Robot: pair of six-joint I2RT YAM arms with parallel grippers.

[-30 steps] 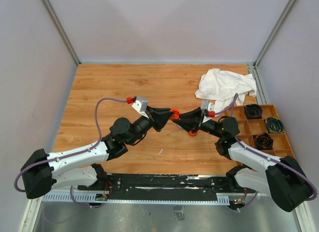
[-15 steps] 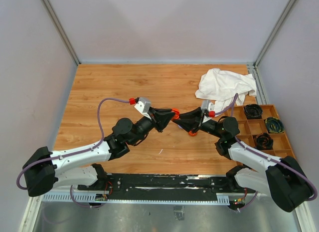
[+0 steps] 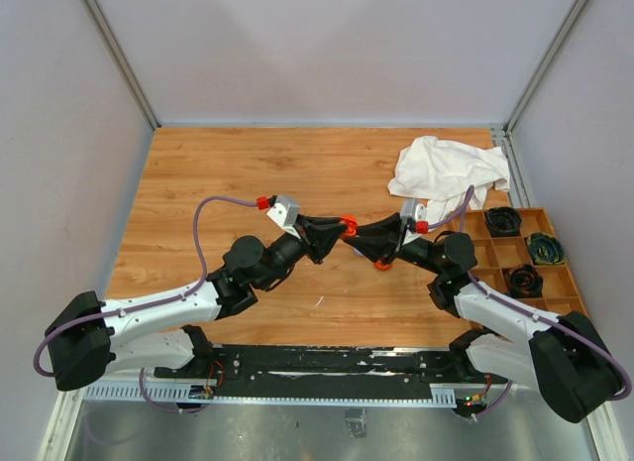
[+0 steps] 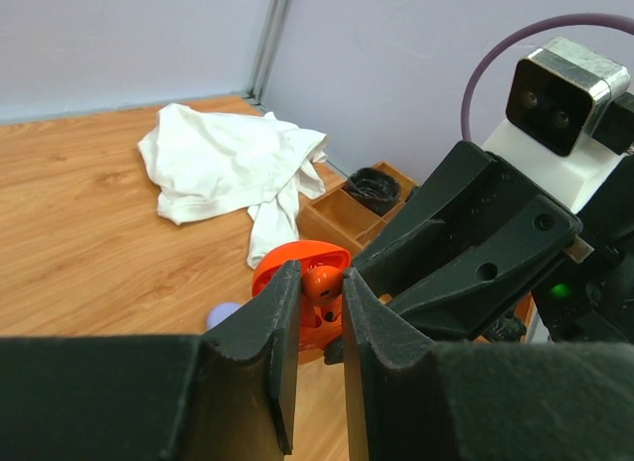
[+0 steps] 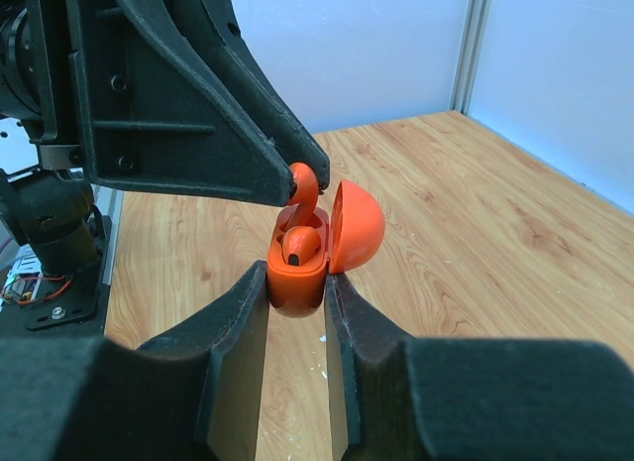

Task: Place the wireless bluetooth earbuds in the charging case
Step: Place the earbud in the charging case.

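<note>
My right gripper (image 5: 295, 285) is shut on the base of an orange-red charging case (image 5: 297, 275), held above the table with its lid (image 5: 355, 226) swung open. One orange-red earbud (image 5: 301, 245) sits in the case. My left gripper (image 4: 319, 275) is shut on a second orange-red earbud (image 4: 323, 283) and holds it at the case's opening (image 4: 309, 322). From the right wrist this earbud (image 5: 304, 183) shows just above the seated one. In the top view both grippers meet tip to tip at the case (image 3: 348, 224).
A small lavender piece (image 4: 222, 314) lies on the wood below the case, and an orange-red piece (image 3: 382, 264) lies under my right gripper. A crumpled white cloth (image 3: 446, 169) lies at the back right. A wooden compartment tray (image 3: 494, 253) with black coils stands at the right edge.
The left arm has edged slightly right toward the case. Both grips are unchanged.
</note>
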